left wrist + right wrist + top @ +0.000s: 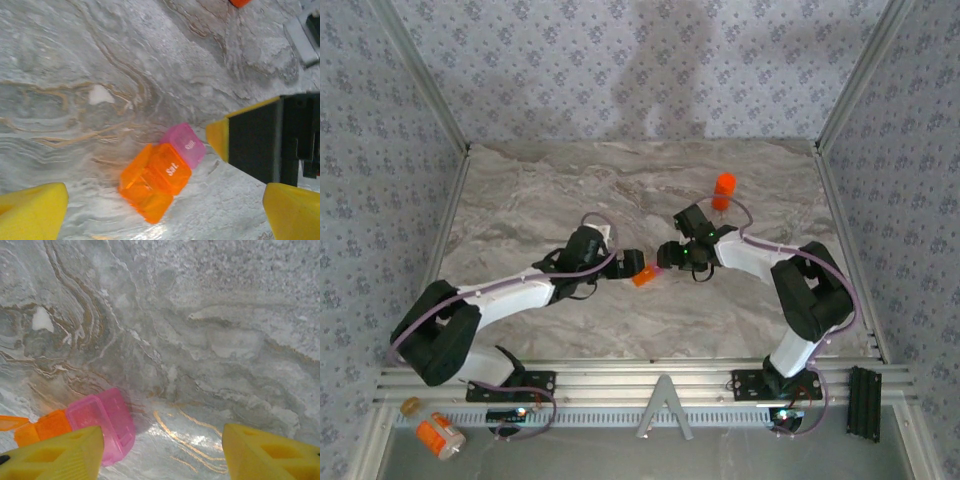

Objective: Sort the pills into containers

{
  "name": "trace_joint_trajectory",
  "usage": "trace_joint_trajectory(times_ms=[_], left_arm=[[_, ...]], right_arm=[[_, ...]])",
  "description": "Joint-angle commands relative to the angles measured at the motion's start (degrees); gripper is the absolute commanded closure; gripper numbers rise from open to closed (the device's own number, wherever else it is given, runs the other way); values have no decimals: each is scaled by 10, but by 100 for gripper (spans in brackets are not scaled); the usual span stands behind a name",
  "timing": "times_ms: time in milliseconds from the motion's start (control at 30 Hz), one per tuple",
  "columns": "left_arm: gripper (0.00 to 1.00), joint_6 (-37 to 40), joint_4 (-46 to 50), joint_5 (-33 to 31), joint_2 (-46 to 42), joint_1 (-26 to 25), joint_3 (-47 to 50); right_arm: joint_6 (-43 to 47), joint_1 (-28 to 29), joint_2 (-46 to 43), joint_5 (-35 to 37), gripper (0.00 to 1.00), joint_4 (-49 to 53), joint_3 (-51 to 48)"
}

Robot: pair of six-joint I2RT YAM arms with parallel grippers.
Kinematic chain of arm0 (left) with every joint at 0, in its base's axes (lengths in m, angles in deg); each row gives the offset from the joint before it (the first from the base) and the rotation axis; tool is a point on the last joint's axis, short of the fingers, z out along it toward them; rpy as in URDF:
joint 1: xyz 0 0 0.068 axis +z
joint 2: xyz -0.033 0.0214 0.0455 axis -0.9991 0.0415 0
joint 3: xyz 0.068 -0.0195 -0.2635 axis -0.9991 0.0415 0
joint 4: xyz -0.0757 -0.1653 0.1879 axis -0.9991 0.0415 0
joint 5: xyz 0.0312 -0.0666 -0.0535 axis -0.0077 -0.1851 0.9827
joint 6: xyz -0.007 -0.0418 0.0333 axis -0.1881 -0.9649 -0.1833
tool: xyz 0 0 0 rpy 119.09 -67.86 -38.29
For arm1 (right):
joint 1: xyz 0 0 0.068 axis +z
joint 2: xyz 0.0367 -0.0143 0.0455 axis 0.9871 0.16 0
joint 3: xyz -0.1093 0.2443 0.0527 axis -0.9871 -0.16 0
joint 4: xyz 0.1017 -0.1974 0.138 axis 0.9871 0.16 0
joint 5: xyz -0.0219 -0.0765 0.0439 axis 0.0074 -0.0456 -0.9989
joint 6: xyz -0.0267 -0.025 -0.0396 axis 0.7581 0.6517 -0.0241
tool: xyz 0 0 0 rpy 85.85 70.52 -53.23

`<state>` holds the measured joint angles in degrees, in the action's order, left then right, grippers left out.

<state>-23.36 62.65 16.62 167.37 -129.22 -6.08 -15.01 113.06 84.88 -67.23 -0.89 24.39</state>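
A tiny orange box [643, 276] with a pink end lies on the marble table between my two grippers. In the left wrist view the orange box [155, 180] reads "Sat." and its pink end [184, 144] reads "Sun."; the orange lid looks flipped open. My left gripper [162, 215] is open, with the box just ahead of its fingertips. My right gripper [162, 455] is partly open at the box, and the pink end [102, 425] sits beside its left finger [55, 455]. A white patch in the marble shows beyond the box. The orange pill bottle [724, 190] stands upright behind the right arm.
The table [540, 200] is walled by patterned panels at the back and both sides. A clear bottle with an orange label [440, 435] lies off the table at the near left, beside the rail. The right arm's finger and black body [260, 140] crowd the box's far side.
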Motion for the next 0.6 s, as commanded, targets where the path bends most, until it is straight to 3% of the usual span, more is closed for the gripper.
trace_joint_trajectory(times_ms=[0,567], left_arm=[[0,-24,-41,-8,26,-17,-1],[0,-56,-65,-54,83,-77,-16]], right_arm=[[-19,-12,-4,-23,36,-29,-14],[-24,-56,-54,-25,35,-41,-68]])
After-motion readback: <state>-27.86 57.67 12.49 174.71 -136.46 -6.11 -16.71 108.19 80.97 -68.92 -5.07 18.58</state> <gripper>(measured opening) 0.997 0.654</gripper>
